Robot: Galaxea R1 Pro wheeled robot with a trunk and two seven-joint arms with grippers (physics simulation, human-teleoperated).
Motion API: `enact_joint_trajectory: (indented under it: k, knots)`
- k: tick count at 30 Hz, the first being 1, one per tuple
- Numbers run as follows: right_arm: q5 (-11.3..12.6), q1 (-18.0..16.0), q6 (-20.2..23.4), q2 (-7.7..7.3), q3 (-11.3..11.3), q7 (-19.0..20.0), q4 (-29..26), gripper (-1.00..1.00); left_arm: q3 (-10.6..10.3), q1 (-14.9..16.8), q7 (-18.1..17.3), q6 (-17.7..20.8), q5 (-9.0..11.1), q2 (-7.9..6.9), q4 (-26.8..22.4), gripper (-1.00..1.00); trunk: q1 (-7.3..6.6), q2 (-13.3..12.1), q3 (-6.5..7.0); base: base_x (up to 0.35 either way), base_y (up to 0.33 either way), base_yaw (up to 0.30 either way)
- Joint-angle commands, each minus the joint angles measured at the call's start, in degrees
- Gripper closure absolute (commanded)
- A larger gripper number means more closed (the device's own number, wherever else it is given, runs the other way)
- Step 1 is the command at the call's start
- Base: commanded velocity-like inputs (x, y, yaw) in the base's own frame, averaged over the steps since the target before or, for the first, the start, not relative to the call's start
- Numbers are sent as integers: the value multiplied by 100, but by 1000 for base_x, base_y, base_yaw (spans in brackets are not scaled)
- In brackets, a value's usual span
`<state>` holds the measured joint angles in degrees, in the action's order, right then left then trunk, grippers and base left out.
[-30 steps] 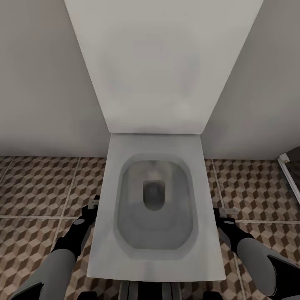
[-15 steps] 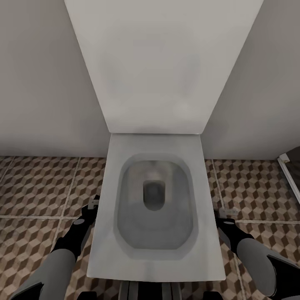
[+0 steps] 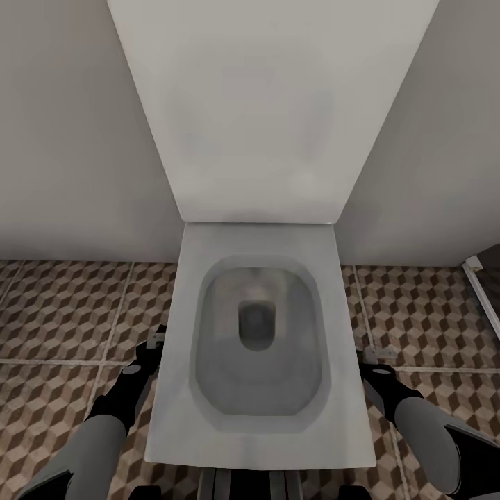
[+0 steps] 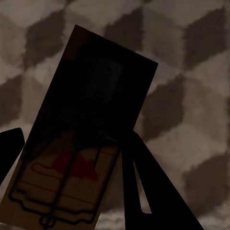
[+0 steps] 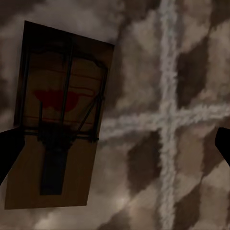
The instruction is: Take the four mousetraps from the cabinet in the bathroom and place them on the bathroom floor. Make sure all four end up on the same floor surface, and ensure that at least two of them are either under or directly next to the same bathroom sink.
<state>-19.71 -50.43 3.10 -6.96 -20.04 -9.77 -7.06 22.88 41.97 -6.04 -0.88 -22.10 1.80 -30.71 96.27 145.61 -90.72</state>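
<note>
The left tool (image 4: pixel 72 191) is clamped on a mousetrap (image 4: pixel 81 143); the right tool (image 5: pixel 115 143) stands wide apart, a second mousetrap (image 5: pixel 60 115) against one finger, grip uncertain. Both hang above the tiled floor (image 3: pixel 62 305). Each trap looks light, stiff and thin; hold the board edges, away from the wire. The toilet (image 3: pixel 257 333) between the arms blocks forward travel.
</note>
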Motion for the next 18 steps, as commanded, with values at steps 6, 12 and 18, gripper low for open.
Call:
enact_joint_trajectory:
  k: [6, 12, 18]
  knots:
    - [-63, -1, 31, 2, -21, -8, -6, -100, 49, 4, -73, -13, -48, 10, -5, 100, -1, 1, -3, 0, 0, 0]
    - [-67, -1, 18, 2, -18, -8, -6, -100, 51, 4, -73, -10, -48, 6, -5, 100, -1, 1, -3, 0, 0, 0]
    - [-68, -1, 3, 2, -17, -8, -6, -100, 57, 4, -73, -3, -43, -1, -2, 100, -1, 1, -3, 0, 0, 0]
